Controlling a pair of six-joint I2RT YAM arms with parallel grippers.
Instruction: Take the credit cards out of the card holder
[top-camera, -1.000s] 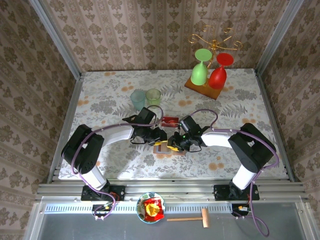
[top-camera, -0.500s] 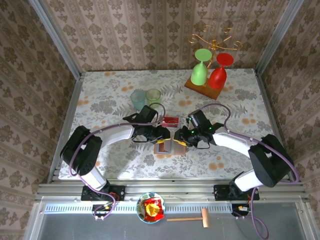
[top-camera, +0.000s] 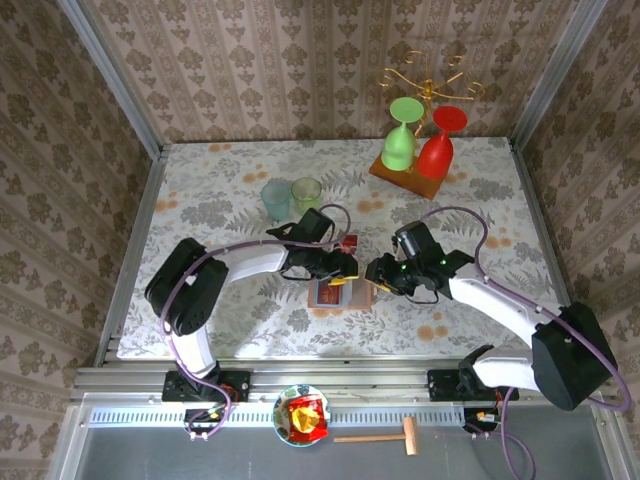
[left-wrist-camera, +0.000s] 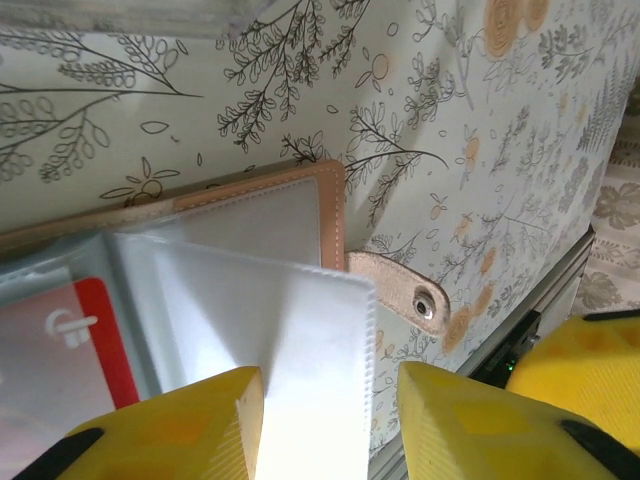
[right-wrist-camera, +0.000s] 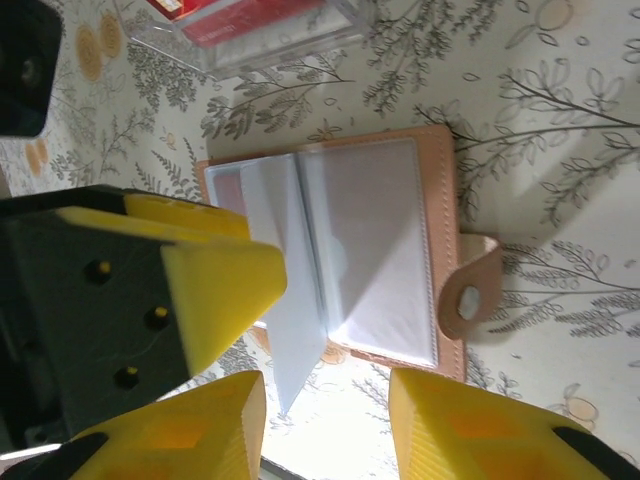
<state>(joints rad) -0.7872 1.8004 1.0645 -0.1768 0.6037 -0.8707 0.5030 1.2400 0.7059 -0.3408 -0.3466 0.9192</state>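
The card holder (top-camera: 333, 295) lies open on the table, tan leather outside (left-wrist-camera: 331, 206), with clear sleeve pages inside (right-wrist-camera: 370, 230). A red credit card (left-wrist-camera: 95, 330) sits in one sleeve at the left. My left gripper (top-camera: 341, 267) hangs over the holder's middle. Its jaws are open (left-wrist-camera: 328, 385), with a loose clear sleeve page rising between them against the left finger. My right gripper (top-camera: 379, 274) hovers just right of the holder, open (right-wrist-camera: 325, 385), with the sleeve pages just beyond its fingers. The snap tab (right-wrist-camera: 468, 300) sticks out on the holder's right.
A clear box (top-camera: 345, 243) with red cards (right-wrist-camera: 250, 20) stands just behind the holder. Two pale cups (top-camera: 291, 196) are at the back left. A wooden board with a green and a red goblet (top-camera: 420, 150) is at the back right. A snack bowl (top-camera: 302, 416) and a mallet (top-camera: 385, 436) lie on the front ledge.
The right gripper has drawn back to the right off the holder and opened wider. The left gripper has moved right over the holder, with a sleeve page now between its jaws.
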